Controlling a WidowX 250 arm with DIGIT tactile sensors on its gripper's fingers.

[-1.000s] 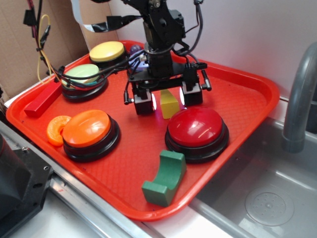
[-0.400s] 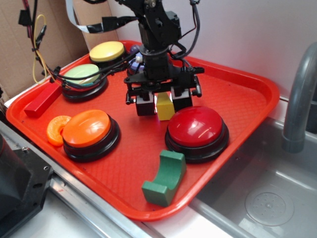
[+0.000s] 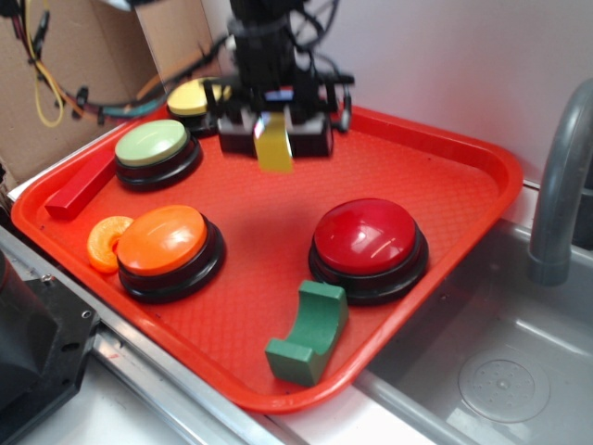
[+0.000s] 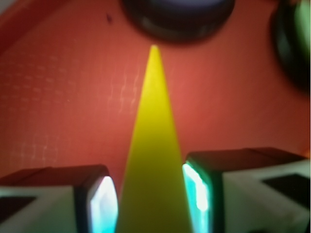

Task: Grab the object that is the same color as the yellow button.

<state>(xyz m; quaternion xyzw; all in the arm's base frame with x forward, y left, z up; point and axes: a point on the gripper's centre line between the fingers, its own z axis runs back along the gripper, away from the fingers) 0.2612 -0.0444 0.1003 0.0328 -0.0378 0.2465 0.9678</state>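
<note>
Red plastic tray [image 3: 445,185] beside a steel sink [image 3: 519,371] carries everything; the gripper [image 3: 274,137] hangs above its far side with both fingers [image 4: 99,201] clamped on the yellow wedge [image 3: 274,150], which is lifted clear of the tray, its tip pointing away in the wrist view; the yellow button [image 3: 190,95] sits just behind, partly hidden; green button [image 3: 153,144], orange button [image 3: 165,239], red button [image 3: 368,236] and green arch [image 3: 310,334] lie around.
</note>
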